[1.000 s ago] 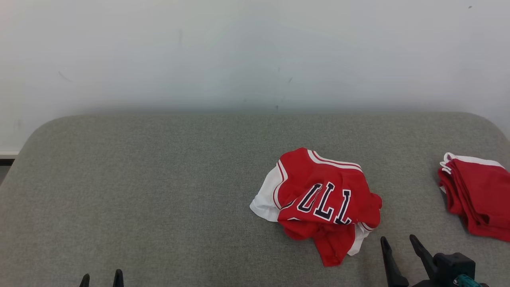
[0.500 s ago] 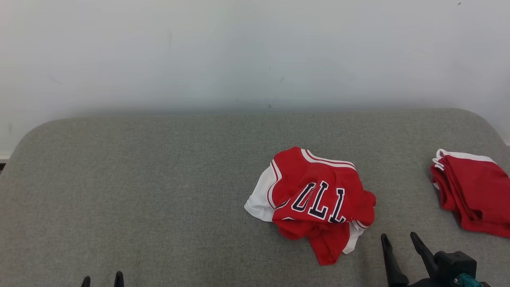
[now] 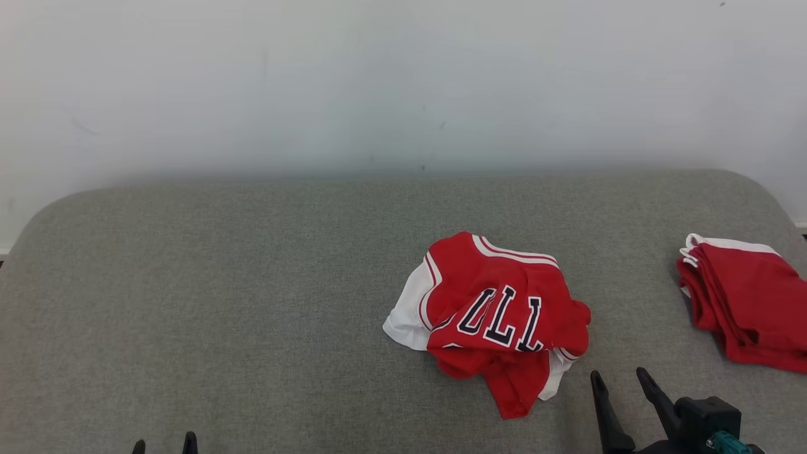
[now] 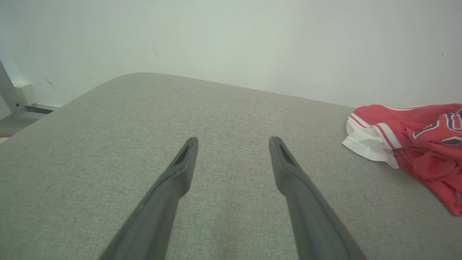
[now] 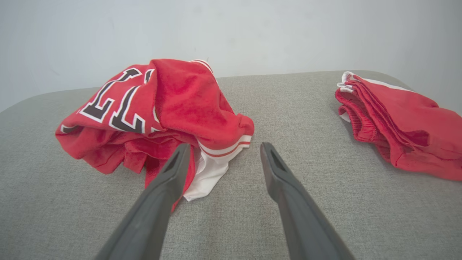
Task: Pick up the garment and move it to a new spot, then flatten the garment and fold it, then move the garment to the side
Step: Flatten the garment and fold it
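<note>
Crumpled red-and-white jersey (image 3: 492, 321) sits right of the grey padded table's (image 3: 252, 284) middle. Both spread and empty, left gripper (image 3: 163, 441) hovers off to the jersey's left and right gripper (image 3: 618, 374) at its near edge; pinching one loose layer risks dragging.

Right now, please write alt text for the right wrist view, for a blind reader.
A crumpled red garment with dark lettering lies on a grey padded surface, just beyond the open right end effector; a folded red pile lies farther right.
</note>
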